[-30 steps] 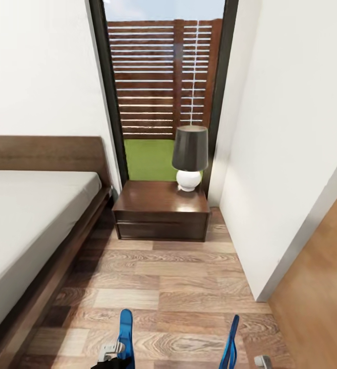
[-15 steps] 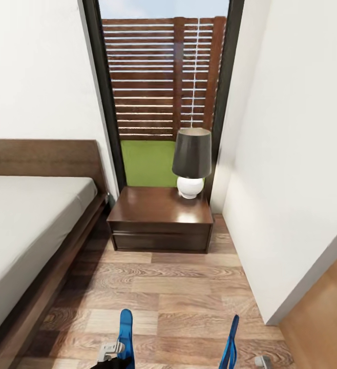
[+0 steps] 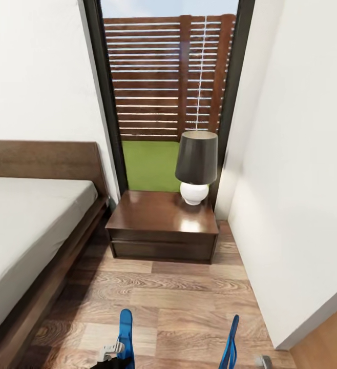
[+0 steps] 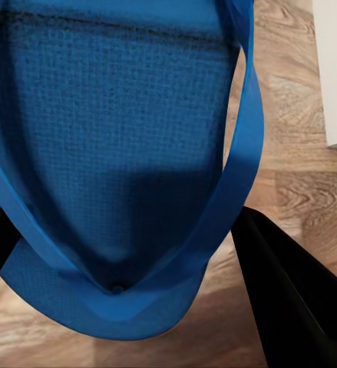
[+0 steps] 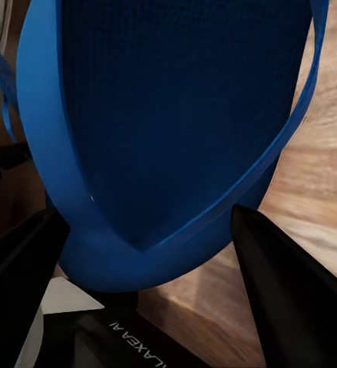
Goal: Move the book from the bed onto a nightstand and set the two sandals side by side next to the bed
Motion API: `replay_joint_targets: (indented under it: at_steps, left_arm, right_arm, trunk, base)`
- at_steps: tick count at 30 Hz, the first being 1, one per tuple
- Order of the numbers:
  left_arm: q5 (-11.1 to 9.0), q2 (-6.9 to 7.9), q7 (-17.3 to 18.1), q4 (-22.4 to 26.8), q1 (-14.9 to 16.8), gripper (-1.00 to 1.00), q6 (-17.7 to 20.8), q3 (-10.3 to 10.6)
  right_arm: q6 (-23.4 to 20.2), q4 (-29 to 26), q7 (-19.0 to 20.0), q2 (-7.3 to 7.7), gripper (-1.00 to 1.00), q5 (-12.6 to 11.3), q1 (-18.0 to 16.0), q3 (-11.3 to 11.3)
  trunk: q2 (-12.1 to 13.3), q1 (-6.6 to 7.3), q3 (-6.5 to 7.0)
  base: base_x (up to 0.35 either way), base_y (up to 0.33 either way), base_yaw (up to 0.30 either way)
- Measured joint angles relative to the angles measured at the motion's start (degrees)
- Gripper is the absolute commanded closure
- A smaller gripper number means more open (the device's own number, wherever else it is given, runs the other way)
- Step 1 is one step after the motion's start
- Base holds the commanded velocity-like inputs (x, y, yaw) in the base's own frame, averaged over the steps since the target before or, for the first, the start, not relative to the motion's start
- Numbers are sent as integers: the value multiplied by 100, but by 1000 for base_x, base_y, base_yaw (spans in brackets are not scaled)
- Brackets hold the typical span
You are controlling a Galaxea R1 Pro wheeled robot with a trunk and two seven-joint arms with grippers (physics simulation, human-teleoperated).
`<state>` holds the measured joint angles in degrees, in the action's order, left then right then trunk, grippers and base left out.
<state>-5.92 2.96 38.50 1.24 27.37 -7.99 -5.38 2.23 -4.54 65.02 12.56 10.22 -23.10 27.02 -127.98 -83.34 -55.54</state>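
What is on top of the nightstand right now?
On the nightstand stands only a lamp, dark shade over a round white base, at its back right corner. The rest of the glossy top is bare; no book there.

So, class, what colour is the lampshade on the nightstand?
Dark grey lampshade, clearest in the head view.

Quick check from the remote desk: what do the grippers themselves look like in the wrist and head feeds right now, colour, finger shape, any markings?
In the wrist views, both grippers have matte black, wedge-like fingers: left gripper, right gripper. Below the right one sits a black housing with pale mirrored lettering, apparently "GALAXEA", beside a white part. The head view shows small light-grey fittings at the bottom edge. No cables are visible.
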Motion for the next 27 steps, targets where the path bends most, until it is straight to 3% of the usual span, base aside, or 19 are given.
replay_joint_targets:
  at_steps: [27]
  left_arm:
    - [-1,0,-8,0,0,100,2,1]
  right_arm:
    - [1,2,-7,-1,100,7,0,0]
  trunk:
    - [0,0,0]
  base:
    - [63,-77,279]
